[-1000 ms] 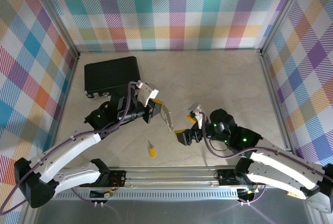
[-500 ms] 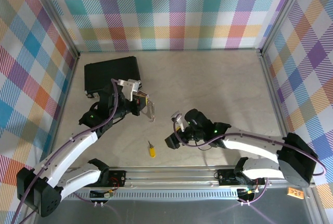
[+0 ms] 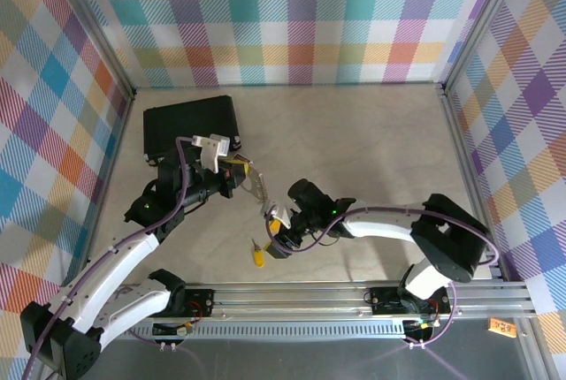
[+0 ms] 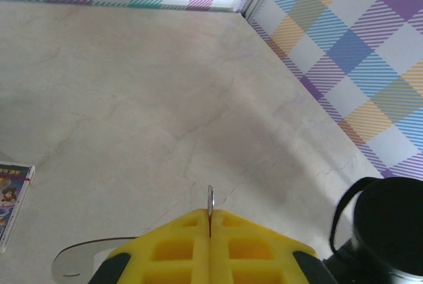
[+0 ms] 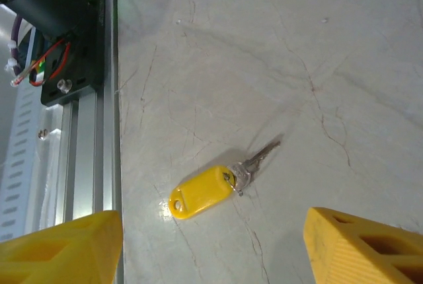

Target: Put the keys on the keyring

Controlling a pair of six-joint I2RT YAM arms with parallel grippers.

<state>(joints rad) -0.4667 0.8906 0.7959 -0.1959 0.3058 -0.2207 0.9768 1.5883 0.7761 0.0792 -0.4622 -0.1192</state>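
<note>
**Key**. Lies flat on the table near the front rail, yellow head toward the rail, blade pointing away. Its position is unchanged over the last second. Not yet picked up.

**Right gripper**. Has been swung leftward from mid-table and is now moving toward the key, still to its right. In the wrist view the key is framed between the two yellow fingers and is apart from both. The jaws are parted, somewhat narrower than a second ago. Nothing is held.

**Left gripper**. Has been drawn back toward the case. The fingers are pressed fully together on the keyring, which is held clear of the table. In the wrist view the keyring is seen edge-on, rising from between the pads.

**Assessment.** The approach to the key is judged still under way, and closing of the jaws appears begun. A pinch on the head is called for next, then a carry to the keyring. The thin, flat key may be pushed along rather than lifted.
</note>
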